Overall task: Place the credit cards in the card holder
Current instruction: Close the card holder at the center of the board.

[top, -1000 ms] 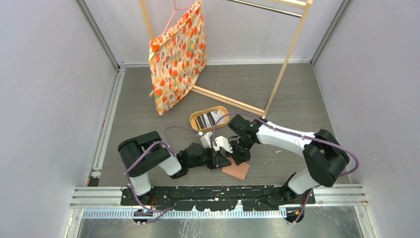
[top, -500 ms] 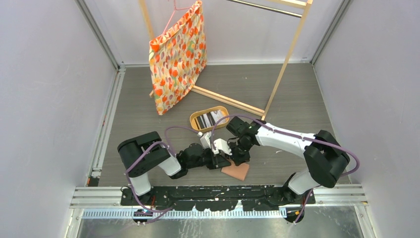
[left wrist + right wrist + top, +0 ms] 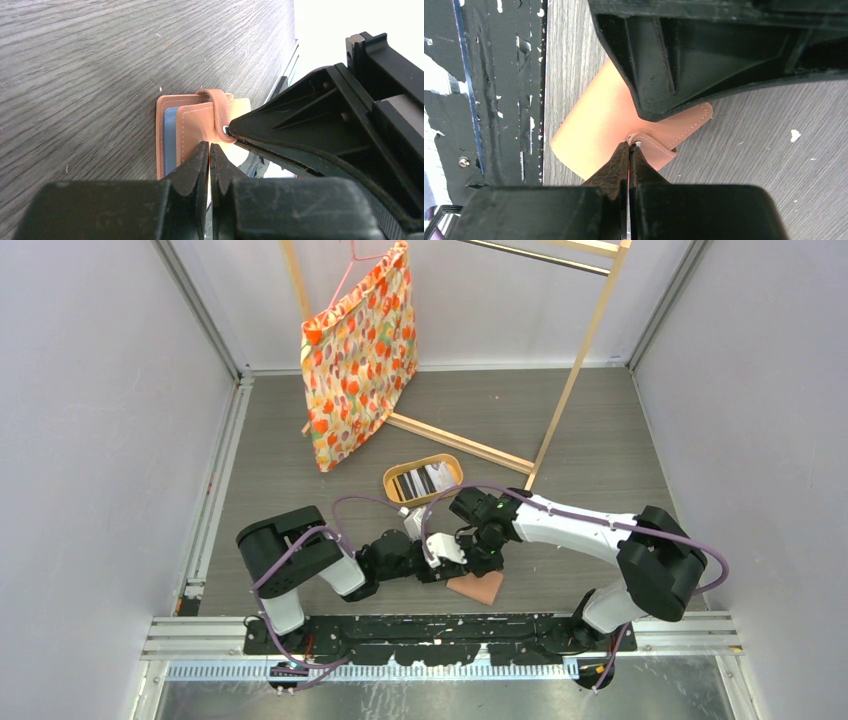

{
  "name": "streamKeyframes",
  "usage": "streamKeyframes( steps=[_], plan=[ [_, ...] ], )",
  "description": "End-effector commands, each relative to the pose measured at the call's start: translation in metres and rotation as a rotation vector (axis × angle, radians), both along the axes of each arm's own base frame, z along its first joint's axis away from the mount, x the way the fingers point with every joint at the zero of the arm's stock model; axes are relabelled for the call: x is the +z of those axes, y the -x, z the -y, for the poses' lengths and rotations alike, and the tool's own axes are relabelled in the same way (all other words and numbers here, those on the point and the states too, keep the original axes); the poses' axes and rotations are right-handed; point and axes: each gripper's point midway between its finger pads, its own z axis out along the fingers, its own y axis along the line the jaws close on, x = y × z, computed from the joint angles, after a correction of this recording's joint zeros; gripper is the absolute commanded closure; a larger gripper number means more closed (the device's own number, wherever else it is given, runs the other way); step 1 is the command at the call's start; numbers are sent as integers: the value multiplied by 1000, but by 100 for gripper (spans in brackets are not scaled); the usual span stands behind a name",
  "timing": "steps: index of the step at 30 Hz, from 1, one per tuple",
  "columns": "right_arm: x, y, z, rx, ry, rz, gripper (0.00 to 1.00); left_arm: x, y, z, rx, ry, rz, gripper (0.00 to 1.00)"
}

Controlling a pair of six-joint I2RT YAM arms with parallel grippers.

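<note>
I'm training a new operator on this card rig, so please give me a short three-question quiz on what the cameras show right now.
1. True or false: the credit cards are already inside the card holder.
2. The tips of the right pincer meet at: A the holder's snap tab; B a credit card; C bare table.
3. Fill in: the left pincer and the right pincer are both ____ (open or shut).
Key: 1 false, they lie in the oval wooden tray. 2 A. 3 shut.
</note>
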Motion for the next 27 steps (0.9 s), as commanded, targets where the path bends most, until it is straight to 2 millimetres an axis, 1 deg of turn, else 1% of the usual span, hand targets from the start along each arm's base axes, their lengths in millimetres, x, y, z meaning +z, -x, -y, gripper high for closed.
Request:
streamKeyframes(
  steps=[1,6,11,17,21,27],
  plan=[
    [-5,29,11,78,48,-66,99,-5,-2,-6,18,-29,17,93],
    [-9,31,7,85,69,-47,99,-4,-2,-7,21,-27,19,93],
    [-15,33,9,100,105,-37,99,-3,-2,-6,19,-25,17,93],
    [-25,45,11,176,177,-21,99,-1,-1,-7,19,-20,16,93],
    [-31,53,10,196,208,-30,99,1,-1,-8,19,-14,20,93],
    [-35,52,12,182,243,-33,99,5,1,-8,13,-5,24,93]
  ],
)
